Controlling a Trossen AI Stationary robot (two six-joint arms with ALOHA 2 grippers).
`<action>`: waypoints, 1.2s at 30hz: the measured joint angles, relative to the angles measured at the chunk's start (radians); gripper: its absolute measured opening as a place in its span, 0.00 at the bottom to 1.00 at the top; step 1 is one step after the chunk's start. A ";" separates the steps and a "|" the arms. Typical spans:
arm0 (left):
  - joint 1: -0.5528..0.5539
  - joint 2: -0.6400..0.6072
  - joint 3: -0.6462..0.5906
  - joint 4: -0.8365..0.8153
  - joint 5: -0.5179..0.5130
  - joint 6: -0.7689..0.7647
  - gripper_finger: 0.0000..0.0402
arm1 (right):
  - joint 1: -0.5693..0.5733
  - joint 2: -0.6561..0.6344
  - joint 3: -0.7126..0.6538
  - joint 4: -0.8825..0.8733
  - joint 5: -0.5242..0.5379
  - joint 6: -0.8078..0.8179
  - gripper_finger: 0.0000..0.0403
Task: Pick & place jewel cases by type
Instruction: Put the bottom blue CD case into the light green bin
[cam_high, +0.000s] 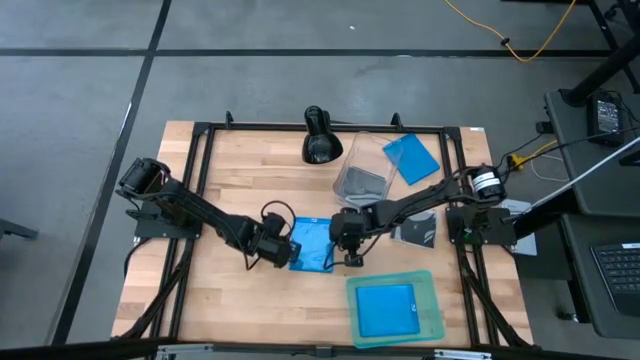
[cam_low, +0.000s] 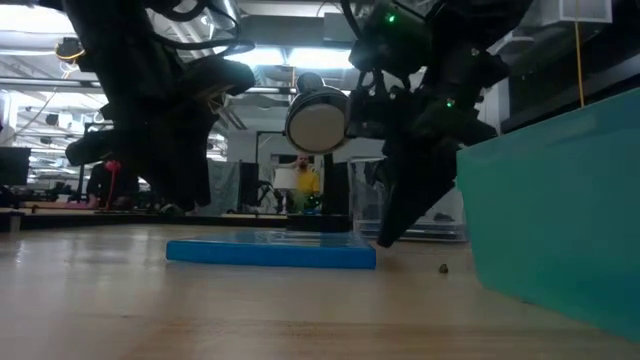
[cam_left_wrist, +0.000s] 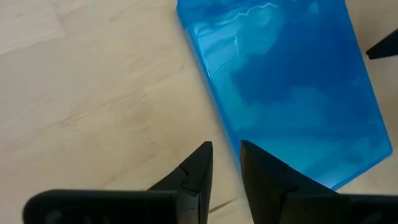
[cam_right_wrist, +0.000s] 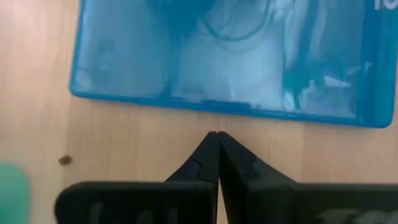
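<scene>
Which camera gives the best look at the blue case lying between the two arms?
The right wrist view: the blue case fills about the upper half of the frame. The left wrist shows one end, the low view only its edge, and the high view shows it small.

No legible text, label or brand anywhere; white marks on the blue jewel case (cam_right_wrist: 224, 56) stay unreadable.

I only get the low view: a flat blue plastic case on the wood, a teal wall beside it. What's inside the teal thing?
Observer: The translucent teal plastic tray holds another bright blue rectangular case.
Operator: Is the case on the table being gripped?
Observer: Not by the right gripper: its fingers are shut, just off the case's edge.
Operator: The other arm?
Observer: The left gripper is at that case's corner, fingers slightly apart.
</scene>
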 joint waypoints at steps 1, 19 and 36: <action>0.002 0.000 0.000 0.000 0.000 0.000 0.19 | 0.000 0.008 0.000 0.002 0.000 0.000 0.01; 0.069 0.013 0.000 0.030 0.008 0.046 0.50 | -0.003 0.049 0.003 0.044 -0.020 -0.023 0.01; 0.078 0.154 -0.001 0.248 0.052 0.039 0.54 | -0.011 0.051 0.000 0.065 -0.026 -0.031 0.01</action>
